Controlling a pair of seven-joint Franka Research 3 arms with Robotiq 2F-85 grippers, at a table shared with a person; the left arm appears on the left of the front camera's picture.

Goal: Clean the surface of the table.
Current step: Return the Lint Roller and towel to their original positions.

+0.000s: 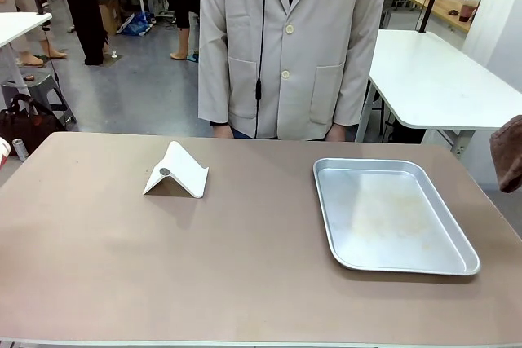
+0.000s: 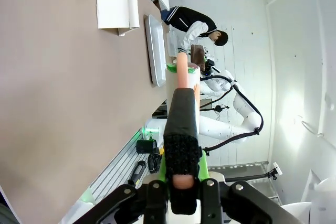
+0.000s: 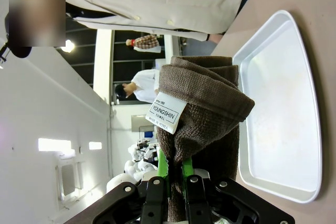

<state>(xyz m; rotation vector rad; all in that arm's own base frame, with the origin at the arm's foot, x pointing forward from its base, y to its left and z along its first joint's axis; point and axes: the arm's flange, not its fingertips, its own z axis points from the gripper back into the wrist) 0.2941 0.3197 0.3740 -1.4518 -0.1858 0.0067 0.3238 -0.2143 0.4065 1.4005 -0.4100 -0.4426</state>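
The taupe-brown table [image 1: 245, 266] holds a white folded stand [image 1: 175, 170] at left of centre and a silver tray [image 1: 391, 213] at right. My right gripper [image 3: 176, 174] is shut on a bunched brown towel [image 3: 202, 108] with a white label, held off the table's right edge beside the tray [image 3: 278, 103]. That towel [image 1: 507, 152] pokes in at the front view's right border. My left gripper [image 2: 181, 174] is shut on a roller-like tool [image 2: 182, 124] with a black grip, a pink shaft and a white head, held beyond the table [image 2: 63, 103] edge.
A person in a beige coat [image 1: 289, 46] stands at the far edge with hands [image 1: 222, 129] at the table rim. White tables [image 1: 440, 79] stand to the right behind. In the left wrist view the stand [image 2: 113, 10] and tray [image 2: 156, 51] lie far off.
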